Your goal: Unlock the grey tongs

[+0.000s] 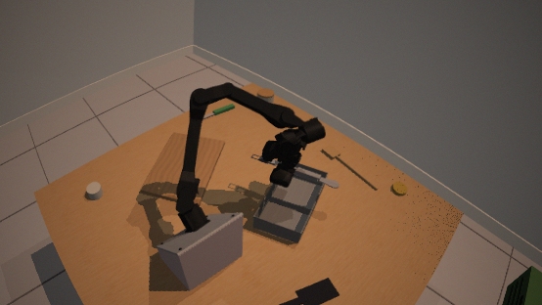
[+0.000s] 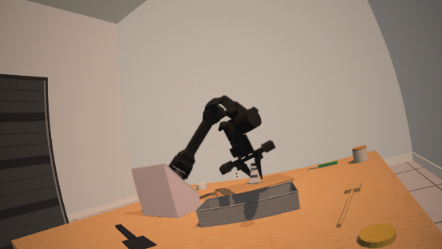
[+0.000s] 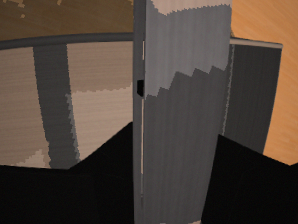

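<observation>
Tongs, grey — pinched in jaws, held over roasting tin, right of centre in top view, lower centre in exterior.
Done: grasp; lift, judging by gap above tin in exterior view.
Left: tips turned downward, squeeze to unlock, carry to board, release lying open.
Wooden board: left of centre in top view, tongs not on it.
Lock: state not readable — presumably locked.
</observation>
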Motion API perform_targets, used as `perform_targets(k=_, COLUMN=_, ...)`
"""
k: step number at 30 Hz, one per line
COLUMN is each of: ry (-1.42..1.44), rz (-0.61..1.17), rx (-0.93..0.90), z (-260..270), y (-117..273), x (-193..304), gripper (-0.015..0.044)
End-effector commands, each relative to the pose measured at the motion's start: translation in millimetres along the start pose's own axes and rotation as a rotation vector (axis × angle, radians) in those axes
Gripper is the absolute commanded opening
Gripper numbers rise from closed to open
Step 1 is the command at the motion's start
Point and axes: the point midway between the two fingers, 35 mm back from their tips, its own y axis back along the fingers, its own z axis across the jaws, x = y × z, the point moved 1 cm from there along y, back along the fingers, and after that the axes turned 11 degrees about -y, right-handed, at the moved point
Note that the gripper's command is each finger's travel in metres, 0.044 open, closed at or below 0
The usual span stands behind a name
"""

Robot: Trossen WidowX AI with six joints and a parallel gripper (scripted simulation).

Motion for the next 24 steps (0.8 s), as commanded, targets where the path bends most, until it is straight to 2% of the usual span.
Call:
perform_targets(k=1, ry=-0.031, rz=0.037, rx=-0.076, z=-1, y=4, x=0, gripper=-0.0150)
perform_targets(k=10, ry=-0.096, rz=0.085, rx=-0.243, z=6, y=9, x=-6, gripper=-0.0150)
perform_targets(k=24, ry=-0.134, rz=0.084, rx=-0.246, z=5, y=5, x=-17, gripper=-0.0150)
